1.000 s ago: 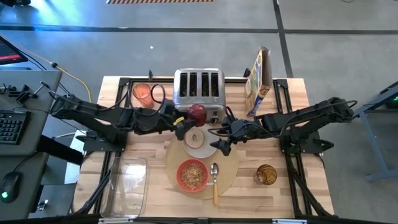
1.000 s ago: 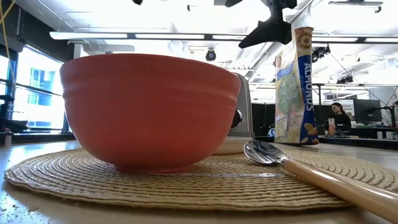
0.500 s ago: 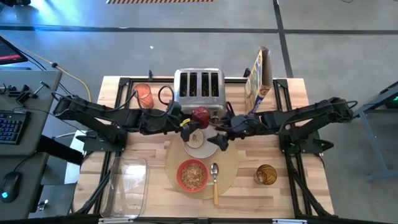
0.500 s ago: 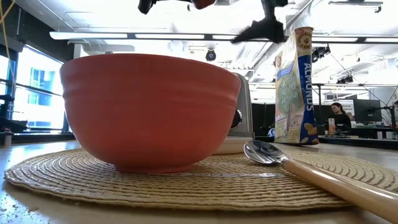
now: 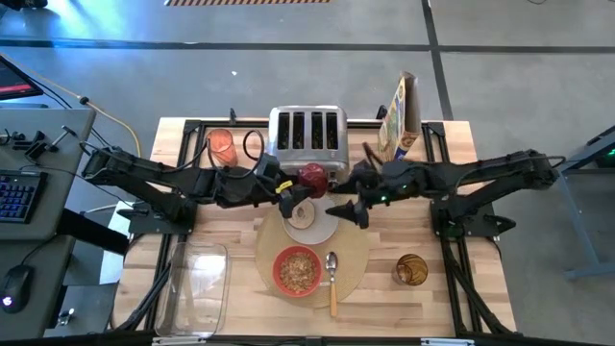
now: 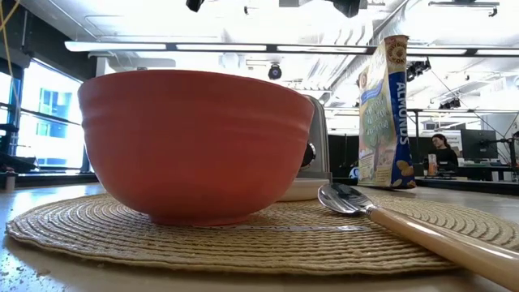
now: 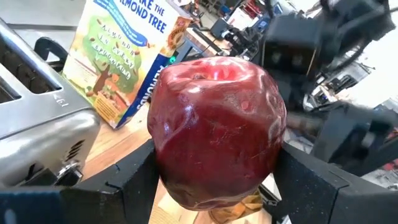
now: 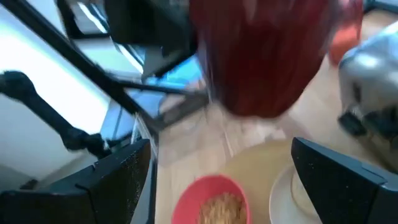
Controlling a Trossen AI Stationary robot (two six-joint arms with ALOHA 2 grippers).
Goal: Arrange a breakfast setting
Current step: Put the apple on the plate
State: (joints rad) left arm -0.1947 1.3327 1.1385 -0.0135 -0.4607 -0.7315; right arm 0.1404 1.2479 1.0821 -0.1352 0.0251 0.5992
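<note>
My left gripper (image 5: 296,189) is shut on the dark red fruit (image 5: 312,176), an apple, in front of the toaster and over the far edge of the small white plate (image 5: 322,231). The round toast slice (image 5: 304,213) lies on that plate. The plate, the red bowl (image 5: 298,270) of cereal and the wooden-handled spoon (image 5: 332,282) rest on the round tan placemat (image 5: 356,252). My right gripper (image 5: 348,211) is open and empty just right of the plate, facing the apple (image 8: 261,56). My left gripper pinches the apple's two opposite sides (image 7: 163,155) between its two fingers (image 7: 134,183). The fingers come level from the table's left. The apple is lifted clear, above the plate's far edge.
A silver toaster (image 5: 307,135) stands at the far middle, a cereal box (image 5: 399,123) to its right and an orange cup (image 5: 222,147) to its left. A clear tub (image 5: 197,284) sits near left, an amber glass (image 5: 411,269) near right.
My left gripper has carried the apple a little toward the table's right edge, still held. My right gripper has risen out of the low view, staying open.
</note>
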